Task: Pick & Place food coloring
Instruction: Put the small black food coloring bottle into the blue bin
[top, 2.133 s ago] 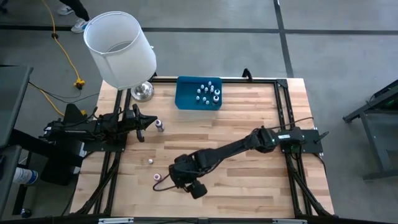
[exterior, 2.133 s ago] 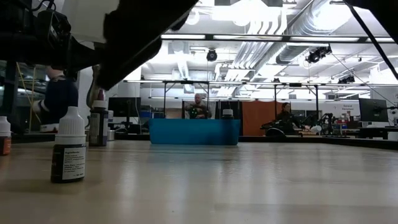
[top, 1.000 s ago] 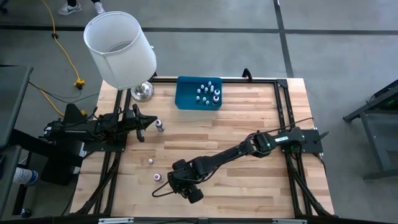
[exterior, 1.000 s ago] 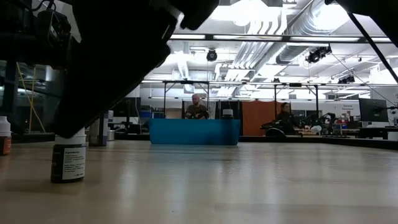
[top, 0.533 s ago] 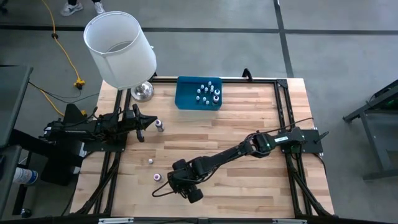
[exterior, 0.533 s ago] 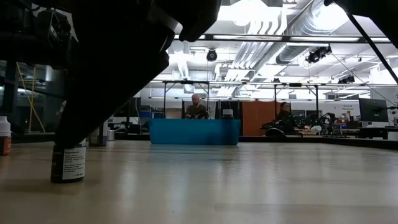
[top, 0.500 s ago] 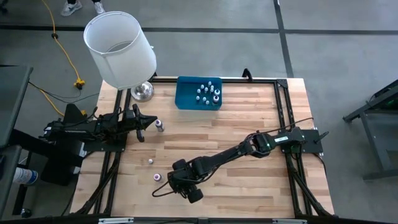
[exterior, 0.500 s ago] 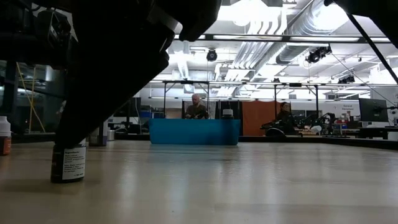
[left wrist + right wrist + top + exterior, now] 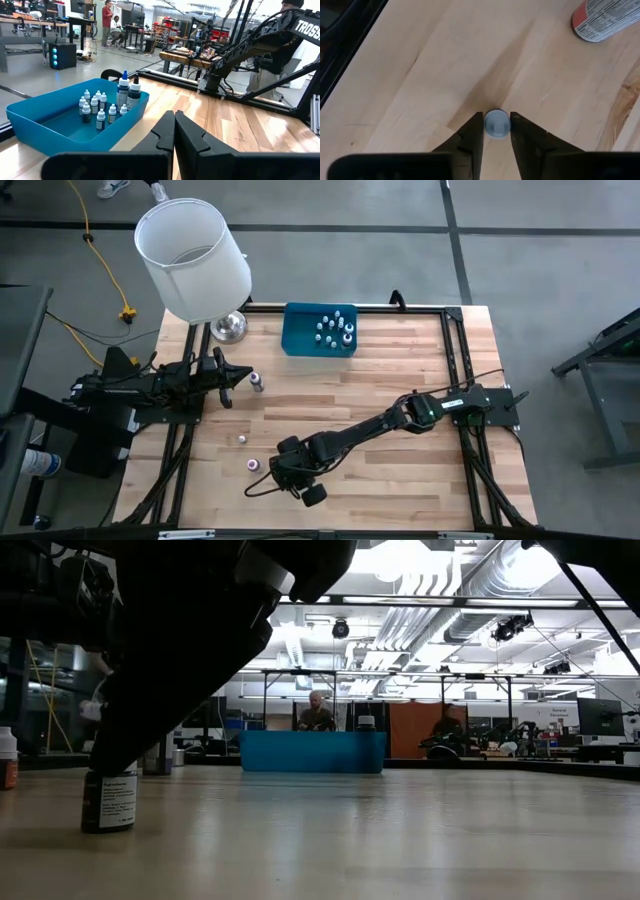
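A small food coloring bottle (image 9: pixel 254 464) with a dark labelled body (image 9: pixel 110 802) stands upright on its base near the table's front left. My right gripper (image 9: pixel 496 131) reaches down over it, its fingers closed on either side of the white cap. The gripper hides the cap in the low view. A second bottle (image 9: pixel 242 439) with a reddish body (image 9: pixel 605 17) is just beyond it. A purple-bodied one (image 9: pixel 257 382) stands by my left gripper (image 9: pixel 235 378), which is shut, level and holding nothing at the table's left edge. My right gripper pinches the bottle's round white cap (image 9: pixel 496 120) between its two fingertips, one on each side. The fingers slant down from above, coming from the table's right side. The bottle stands upright with its base on the table.
A blue tray (image 9: pixel 300 340) at the table's far middle holds several more small bottles (image 9: pixel 100 112). A lamp with a white shade (image 9: pixel 193 255) and a shiny metal base (image 9: pixel 229 327) stands at the far left corner. Bare wood lies between the tray and my right arm.
In the low view the bottle's white cap still showed a second ago. The dark mass of my right gripper now covers it. The bottle has stayed where it stood.
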{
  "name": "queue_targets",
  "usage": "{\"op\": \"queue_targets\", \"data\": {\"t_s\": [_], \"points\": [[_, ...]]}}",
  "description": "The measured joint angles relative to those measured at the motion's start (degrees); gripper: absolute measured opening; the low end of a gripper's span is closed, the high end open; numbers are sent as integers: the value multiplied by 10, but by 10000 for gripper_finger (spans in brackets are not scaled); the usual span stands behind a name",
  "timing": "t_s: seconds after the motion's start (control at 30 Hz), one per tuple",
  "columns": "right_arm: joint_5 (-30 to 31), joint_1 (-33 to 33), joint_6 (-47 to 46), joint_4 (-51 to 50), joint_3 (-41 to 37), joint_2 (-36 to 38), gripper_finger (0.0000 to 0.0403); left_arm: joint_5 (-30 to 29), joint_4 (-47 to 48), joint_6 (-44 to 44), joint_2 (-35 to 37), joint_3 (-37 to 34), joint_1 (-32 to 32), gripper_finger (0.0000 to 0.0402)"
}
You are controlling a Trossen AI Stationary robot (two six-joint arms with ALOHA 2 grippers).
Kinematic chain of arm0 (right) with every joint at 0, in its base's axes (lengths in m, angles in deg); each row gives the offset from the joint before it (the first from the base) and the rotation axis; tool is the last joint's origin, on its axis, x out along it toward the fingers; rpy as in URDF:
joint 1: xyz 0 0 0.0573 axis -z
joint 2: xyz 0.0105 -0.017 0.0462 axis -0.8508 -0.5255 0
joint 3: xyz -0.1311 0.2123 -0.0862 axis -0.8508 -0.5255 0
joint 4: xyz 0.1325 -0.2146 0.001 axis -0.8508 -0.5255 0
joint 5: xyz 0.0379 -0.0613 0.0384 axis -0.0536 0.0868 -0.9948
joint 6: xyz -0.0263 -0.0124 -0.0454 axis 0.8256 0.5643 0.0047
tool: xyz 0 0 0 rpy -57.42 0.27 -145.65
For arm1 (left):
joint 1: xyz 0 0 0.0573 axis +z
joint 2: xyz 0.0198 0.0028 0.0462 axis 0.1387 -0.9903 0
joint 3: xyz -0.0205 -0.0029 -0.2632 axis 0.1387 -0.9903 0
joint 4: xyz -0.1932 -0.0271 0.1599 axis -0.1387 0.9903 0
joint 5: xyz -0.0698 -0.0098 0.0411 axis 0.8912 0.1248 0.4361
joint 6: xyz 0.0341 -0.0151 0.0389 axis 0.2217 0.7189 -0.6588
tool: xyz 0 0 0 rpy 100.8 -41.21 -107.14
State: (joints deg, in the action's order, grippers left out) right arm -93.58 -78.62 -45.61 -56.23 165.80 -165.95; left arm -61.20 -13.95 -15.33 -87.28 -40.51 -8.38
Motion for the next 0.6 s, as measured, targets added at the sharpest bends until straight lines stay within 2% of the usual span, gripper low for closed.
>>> {"op": "queue_targets", "data": {"t_s": [0.2,0.6], "points": [[-5,0,0,0,0,0,67,0,0,0,0,0,0,0],[0,0,-2,-1,17,10,65,0,0,0,0,0,0,0]]}}
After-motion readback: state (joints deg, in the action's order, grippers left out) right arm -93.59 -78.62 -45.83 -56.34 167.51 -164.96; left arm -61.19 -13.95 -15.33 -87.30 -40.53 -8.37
